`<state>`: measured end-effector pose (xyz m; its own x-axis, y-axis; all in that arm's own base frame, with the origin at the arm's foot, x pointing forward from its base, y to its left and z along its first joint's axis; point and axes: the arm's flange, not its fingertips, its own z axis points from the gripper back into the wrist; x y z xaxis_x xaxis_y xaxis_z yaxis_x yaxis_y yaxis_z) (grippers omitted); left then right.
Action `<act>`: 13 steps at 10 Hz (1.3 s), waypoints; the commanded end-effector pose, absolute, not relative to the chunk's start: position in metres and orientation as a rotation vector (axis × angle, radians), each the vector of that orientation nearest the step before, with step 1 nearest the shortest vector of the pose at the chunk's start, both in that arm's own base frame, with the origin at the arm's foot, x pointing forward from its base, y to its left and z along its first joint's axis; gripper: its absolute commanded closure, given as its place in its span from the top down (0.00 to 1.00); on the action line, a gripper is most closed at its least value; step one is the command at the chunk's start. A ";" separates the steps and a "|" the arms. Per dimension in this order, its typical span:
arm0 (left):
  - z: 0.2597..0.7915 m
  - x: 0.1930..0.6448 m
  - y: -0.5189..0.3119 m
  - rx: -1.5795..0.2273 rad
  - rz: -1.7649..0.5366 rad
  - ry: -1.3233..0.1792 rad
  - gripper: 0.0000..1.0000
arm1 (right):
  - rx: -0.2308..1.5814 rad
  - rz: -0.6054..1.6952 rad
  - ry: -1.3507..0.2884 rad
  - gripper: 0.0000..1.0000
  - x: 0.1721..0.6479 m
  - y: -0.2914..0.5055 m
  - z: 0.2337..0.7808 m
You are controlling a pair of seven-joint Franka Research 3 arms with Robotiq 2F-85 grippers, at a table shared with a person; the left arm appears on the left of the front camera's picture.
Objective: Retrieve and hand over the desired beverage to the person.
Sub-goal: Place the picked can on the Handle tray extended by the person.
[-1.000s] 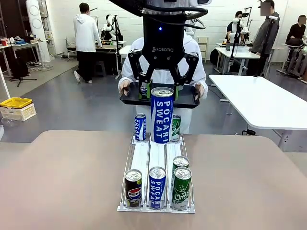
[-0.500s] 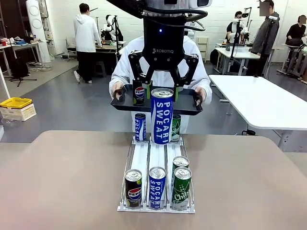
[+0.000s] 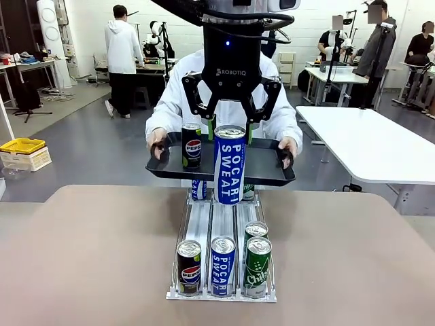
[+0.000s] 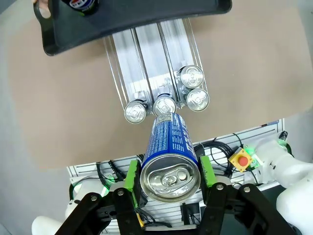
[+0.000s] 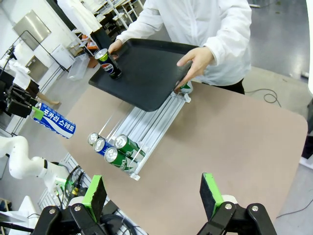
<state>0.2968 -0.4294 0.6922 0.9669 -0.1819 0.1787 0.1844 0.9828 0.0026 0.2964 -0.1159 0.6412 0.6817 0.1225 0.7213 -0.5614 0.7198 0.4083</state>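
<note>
My left gripper [image 3: 230,132] is shut on a tall blue Pocari Sweat can [image 3: 230,170] and holds it upright high up by the near end of the can rack [image 3: 222,217]. In the left wrist view the can [image 4: 168,152] sits between the green pads [image 4: 131,177]. The person [image 3: 285,115] in a white jacket holds a black tray [image 3: 265,173] in both hands, well beyond the can. A Pepsi can [image 3: 192,145] stands on the tray's left part. My right gripper [image 5: 154,193] hangs open, well above the near table edge.
At the rack's front stand a Pepsi can [image 3: 189,267], a Pocari can [image 3: 222,265] and a green can [image 3: 257,266], with another green can [image 3: 255,231] behind. More cans at the far end are partly hidden by the tray. Bare brown table lies on both sides.
The person has brought the tray forward and lower, over the rack's far end, towards the held can. My left gripper and its can have stayed in place.
</note>
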 end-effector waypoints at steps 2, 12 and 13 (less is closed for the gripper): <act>0.696 0.294 -0.428 -0.017 -0.166 -0.188 0.01 | 0.703 0.434 -0.748 1.00 0.299 -0.115 0.641; 0.701 0.467 -0.453 -0.071 -0.278 -0.024 0.58 | 0.703 0.434 -0.748 1.00 0.299 -0.115 0.641; 0.699 0.485 -0.456 -0.083 -0.257 -0.048 0.58 | 0.703 0.434 -0.748 1.00 0.299 -0.115 0.641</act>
<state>0.4658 -0.4332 0.6722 0.9662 -0.2554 0.0346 0.2574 0.9632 -0.0776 0.2962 -0.1162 0.6412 0.6816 0.1221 0.7215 -0.5612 0.7199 0.4084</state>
